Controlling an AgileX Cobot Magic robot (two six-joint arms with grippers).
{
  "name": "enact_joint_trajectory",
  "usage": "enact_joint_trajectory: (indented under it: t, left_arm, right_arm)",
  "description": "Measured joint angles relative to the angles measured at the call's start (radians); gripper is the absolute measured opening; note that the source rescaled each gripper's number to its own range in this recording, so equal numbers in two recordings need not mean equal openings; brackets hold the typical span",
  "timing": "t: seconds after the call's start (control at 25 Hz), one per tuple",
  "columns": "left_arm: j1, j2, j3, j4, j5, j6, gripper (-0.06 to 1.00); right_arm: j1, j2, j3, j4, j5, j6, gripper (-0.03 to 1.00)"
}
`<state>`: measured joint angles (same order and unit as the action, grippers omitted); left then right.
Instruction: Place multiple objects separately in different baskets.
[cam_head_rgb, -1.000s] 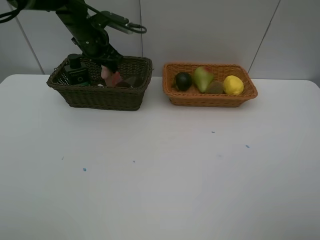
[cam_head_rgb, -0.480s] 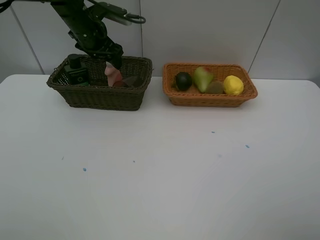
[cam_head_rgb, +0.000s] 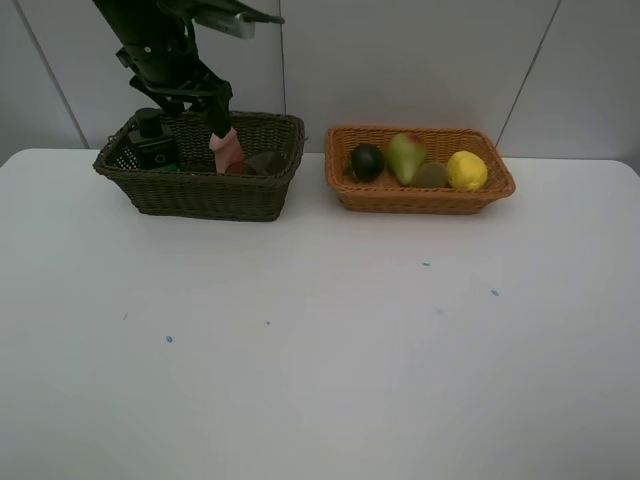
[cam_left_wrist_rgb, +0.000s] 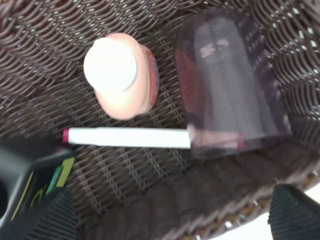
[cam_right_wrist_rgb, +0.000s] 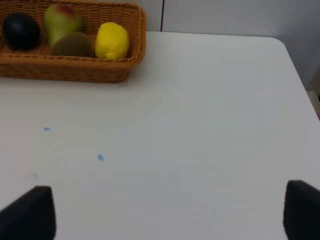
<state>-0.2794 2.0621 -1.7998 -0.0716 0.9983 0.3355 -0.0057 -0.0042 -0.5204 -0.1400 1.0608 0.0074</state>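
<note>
Left wrist view: pink white-capped bottle upright, white-pink marker flat beside.

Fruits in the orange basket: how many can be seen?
4. In the basket, left to right: dark round fruit, pear, kiwi, lemon. The kiwi is partly hidden; something smaller could lie behind.

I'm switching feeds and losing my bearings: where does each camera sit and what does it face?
Exterior high: above the table's front, facing both baskets; left arm shows.
Left wrist: over the dark basket, looking down at marker, cup, pink bottle; fingertips show.
Right wrist: faces the tan basket, shared with exterior high.
</note>
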Motion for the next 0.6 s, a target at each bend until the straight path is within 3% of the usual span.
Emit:
enact_joint_trajectory:
  t: [0.32, 0.6]
  left_arm:
    - [0.000, -0.203, 0.005, 0.004, 0.153, -0.009, 1.00]
    - [0.000, -0.498, 0.136, 0.045, 0.209, -0.075, 1.00]
  right_arm:
    - [0.000, 0.000, 0.000, 0.000, 0.000, 0.000, 1.00]
    - [0.000, 0.000, 0.000, 0.000, 0.000, 0.000, 1.00]
